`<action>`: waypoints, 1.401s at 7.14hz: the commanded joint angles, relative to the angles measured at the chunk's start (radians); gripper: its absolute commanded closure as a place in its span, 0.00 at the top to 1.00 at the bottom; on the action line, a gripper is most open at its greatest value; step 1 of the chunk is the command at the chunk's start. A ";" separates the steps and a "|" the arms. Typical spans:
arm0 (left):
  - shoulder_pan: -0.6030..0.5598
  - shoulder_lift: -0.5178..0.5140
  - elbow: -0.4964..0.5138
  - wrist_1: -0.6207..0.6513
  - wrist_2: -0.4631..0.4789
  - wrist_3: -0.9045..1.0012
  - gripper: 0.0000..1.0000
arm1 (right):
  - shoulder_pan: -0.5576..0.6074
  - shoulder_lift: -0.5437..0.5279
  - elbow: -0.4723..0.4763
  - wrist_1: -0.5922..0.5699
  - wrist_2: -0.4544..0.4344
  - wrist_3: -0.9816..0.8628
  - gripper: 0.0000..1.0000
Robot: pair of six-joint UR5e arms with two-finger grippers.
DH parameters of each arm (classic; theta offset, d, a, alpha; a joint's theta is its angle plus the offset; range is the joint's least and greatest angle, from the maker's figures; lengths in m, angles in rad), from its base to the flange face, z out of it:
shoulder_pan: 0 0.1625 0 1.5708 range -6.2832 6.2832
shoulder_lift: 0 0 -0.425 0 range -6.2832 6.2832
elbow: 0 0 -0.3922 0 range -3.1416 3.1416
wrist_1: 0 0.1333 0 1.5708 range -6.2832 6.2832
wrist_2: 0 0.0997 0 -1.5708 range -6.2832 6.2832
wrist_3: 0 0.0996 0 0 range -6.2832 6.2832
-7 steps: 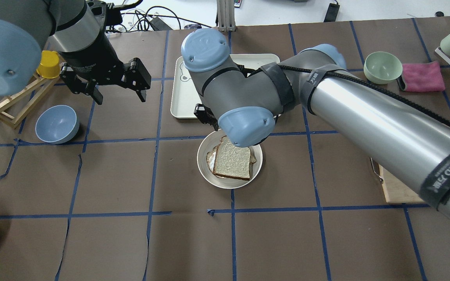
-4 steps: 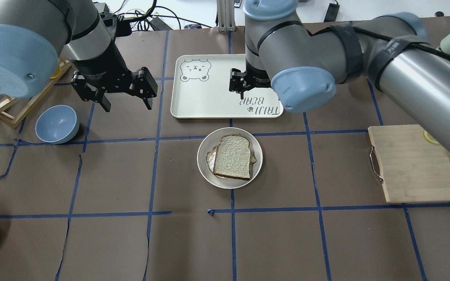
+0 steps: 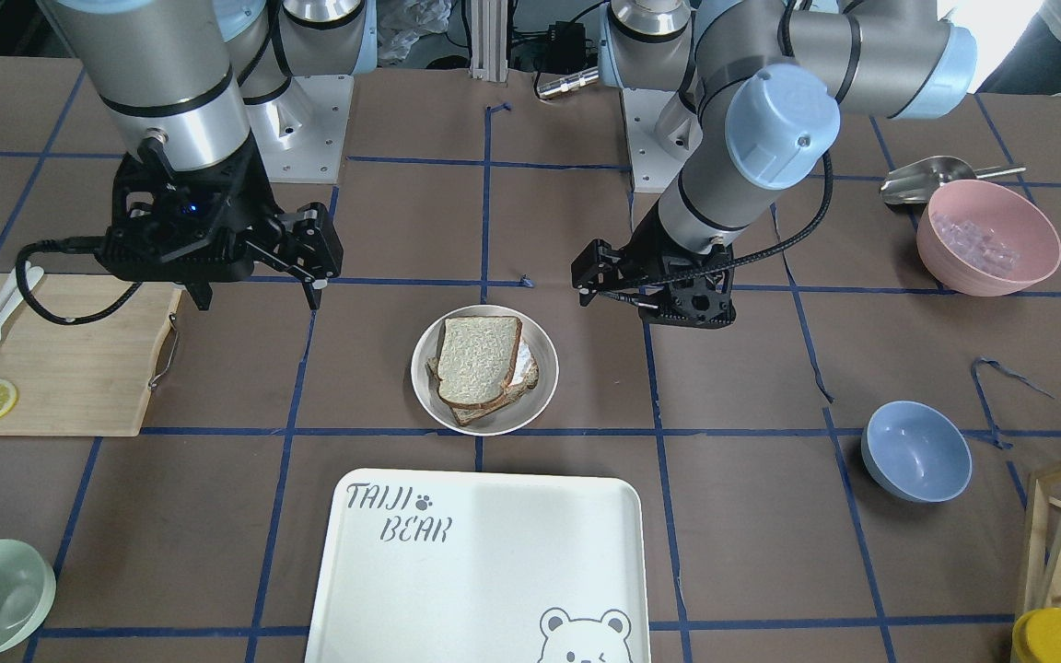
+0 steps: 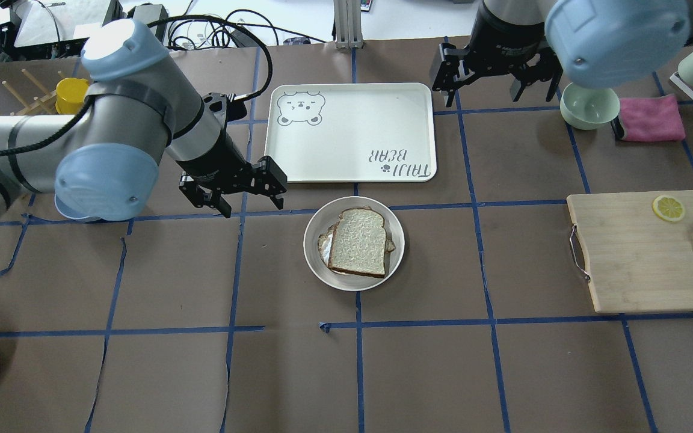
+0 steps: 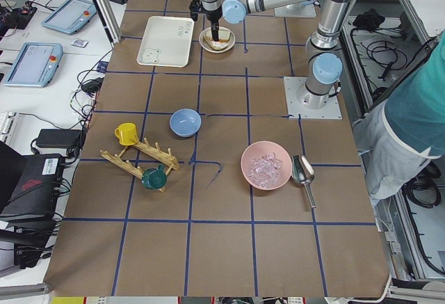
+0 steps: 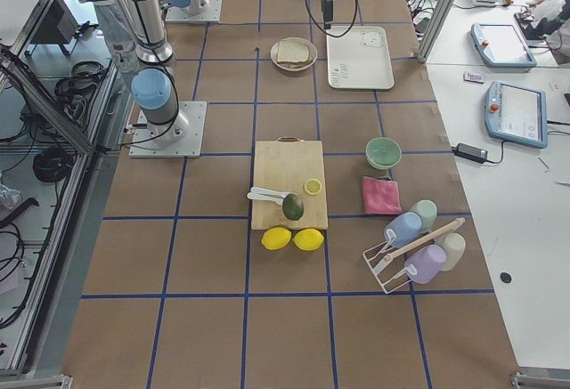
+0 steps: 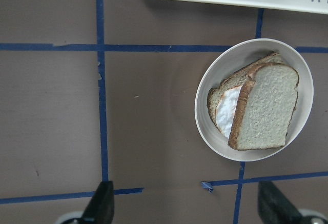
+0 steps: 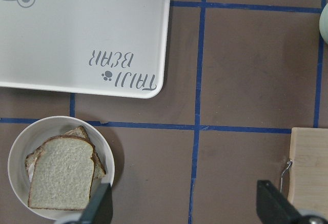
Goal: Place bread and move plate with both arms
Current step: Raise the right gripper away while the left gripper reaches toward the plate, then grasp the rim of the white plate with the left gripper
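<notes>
The pale bread slice [image 4: 358,240] lies on top of a darker slice with egg white, on the round white plate [image 4: 313,255] at the table's middle. My left gripper [image 4: 250,203] is open and empty, hovering just left of and behind the plate. My right gripper [image 4: 482,93] is open and empty, high at the back right, beyond the tray's corner. In the front view the plate [image 3: 422,382] and bread [image 3: 480,348] sit between the left gripper [image 3: 609,285] and the right gripper [image 3: 254,299]. The left wrist view shows the bread [image 7: 266,106] and plate [image 7: 205,126]; the right wrist view shows the bread [image 8: 61,172].
The white "TAIJI BEAR" tray [image 4: 349,132] lies just behind the plate. A wooden cutting board [image 4: 629,258] with a lemon slice and cutlery is at the right. A green bowl [image 4: 590,105] and pink cloth sit back right. A blue bowl [image 3: 915,449] is at the left.
My right arm has pulled away from over the plate to the back right. My left gripper has moved right and nearer, close to the plate. Bread and plate have not moved.
</notes>
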 commanded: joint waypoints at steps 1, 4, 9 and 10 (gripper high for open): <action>0.000 -0.091 -0.164 0.275 -0.147 -0.005 1.00 | -0.027 -0.055 -0.006 0.111 0.026 -0.073 1.00; 0.000 -0.220 -0.168 0.336 -0.159 -0.011 0.84 | -0.035 -0.058 -0.010 0.138 0.029 -0.087 1.00; 0.003 -0.238 -0.157 0.340 -0.189 -0.054 0.00 | -0.038 -0.049 0.014 0.144 0.029 -0.079 1.00; 0.008 -0.233 -0.157 0.342 -0.190 -0.048 0.00 | -0.039 -0.049 0.022 0.143 0.029 -0.079 1.00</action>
